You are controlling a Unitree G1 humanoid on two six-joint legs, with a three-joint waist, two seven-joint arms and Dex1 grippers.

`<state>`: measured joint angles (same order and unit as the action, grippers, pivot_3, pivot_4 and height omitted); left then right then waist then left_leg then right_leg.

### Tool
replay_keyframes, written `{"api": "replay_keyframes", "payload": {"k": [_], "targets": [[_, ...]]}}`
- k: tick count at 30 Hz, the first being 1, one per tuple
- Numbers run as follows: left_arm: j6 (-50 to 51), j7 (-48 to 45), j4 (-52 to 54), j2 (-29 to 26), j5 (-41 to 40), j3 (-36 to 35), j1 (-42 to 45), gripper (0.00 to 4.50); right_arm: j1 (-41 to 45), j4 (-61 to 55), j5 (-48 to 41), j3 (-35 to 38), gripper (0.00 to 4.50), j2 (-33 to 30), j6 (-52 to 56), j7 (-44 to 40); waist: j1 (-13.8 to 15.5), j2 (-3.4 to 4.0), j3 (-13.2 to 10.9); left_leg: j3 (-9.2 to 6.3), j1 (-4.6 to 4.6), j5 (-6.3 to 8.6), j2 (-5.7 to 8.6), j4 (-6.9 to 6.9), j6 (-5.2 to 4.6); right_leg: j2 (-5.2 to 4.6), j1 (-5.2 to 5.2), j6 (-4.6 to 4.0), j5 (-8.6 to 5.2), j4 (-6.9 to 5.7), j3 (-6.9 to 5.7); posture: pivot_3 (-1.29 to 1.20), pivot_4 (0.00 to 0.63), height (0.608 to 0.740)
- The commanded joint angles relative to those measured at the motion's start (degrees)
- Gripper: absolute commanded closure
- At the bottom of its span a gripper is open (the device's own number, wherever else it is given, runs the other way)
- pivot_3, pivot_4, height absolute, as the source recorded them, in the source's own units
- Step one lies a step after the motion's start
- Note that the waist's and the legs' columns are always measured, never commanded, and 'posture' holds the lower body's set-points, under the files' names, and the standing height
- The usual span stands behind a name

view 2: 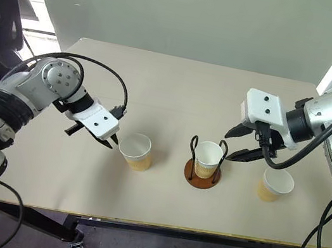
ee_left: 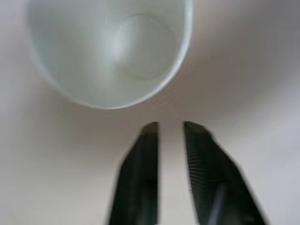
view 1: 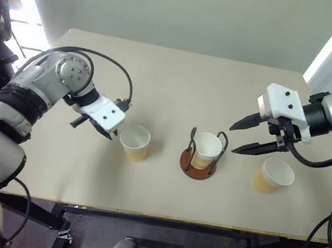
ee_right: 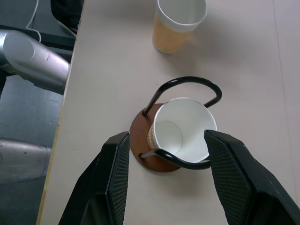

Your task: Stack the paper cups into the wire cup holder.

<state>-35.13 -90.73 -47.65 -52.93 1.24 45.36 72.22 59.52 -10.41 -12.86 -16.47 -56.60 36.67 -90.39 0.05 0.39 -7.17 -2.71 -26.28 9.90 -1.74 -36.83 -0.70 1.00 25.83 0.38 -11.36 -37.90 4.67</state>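
Reddish-brown disc base with two dark upright wire loops, the wire cup holder: stands mid-table on the beige tabletop, one tan-and-white paper cup seated upright inside. Second tan paper cup: upright, well to the holder's left. Third paper cup: upright, to the holder's right. Left gripper: just left of the second cup, black fingers narrowly parted, empty. Right gripper: above the holder's right side, fingers spread, grasping nothing.

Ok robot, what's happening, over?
Left pincer empty beside tan paper cup. Right pincer open, empty. One cup in brown-based wire holder.
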Motion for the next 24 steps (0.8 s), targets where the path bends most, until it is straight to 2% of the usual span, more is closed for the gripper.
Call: {"api": "replay_keyframes", "payload": {"k": [1,4,13,24], "targets": [[-5.7,0.9,-2.5,0.7,4.7,-4.4,2.1,2.24,1.0,-1.0,-0.6,1.7,1.95,-0.9,-0.1,0.3,0.0,0.00,0.0,0.00,0.00,0.00,0.00,0.00,0.00,0.00,0.00,0.00,0.00,0.00,0.00,0.00,0.150,0.740],[-7.5,-0.1,-3.7,1.8,6.1,-6.7,1.7,1.17,1.2,-0.7,-0.4,1.5,1.95,-0.9,-0.3,0.3,0.0,0.00,0.0,-0.02,0.00,0.00,0.00,0.01,-0.01,0.00,0.01,0.02,0.00,0.00,0.00,0.00,0.150,0.740],[-4.4,-1.8,4.8,-0.2,-3.0,-3.2,2.1,1.17,1.7,0.6,0.4,1.1,1.95,-1.3,-1.4,-0.4,0.0,0.00,0.0,-0.02,-0.06,0.01,0.00,-0.07,-0.01,0.00,0.01,0.09,0.04,0.00,0.00,0.00,0.150,0.740],[-4.1,-1.8,12.5,-2.9,-7.6,1.7,3.7,1.17,2.0,1.3,1.1,1.0,1.95,-1.5,-2.1,-0.5,0.0,0.00,0.0,-0.02,-0.08,0.01,0.00,-0.15,-0.01,0.01,0.02,0.13,0.07,-0.01,0.00,0.00,0.150,0.740]]}}
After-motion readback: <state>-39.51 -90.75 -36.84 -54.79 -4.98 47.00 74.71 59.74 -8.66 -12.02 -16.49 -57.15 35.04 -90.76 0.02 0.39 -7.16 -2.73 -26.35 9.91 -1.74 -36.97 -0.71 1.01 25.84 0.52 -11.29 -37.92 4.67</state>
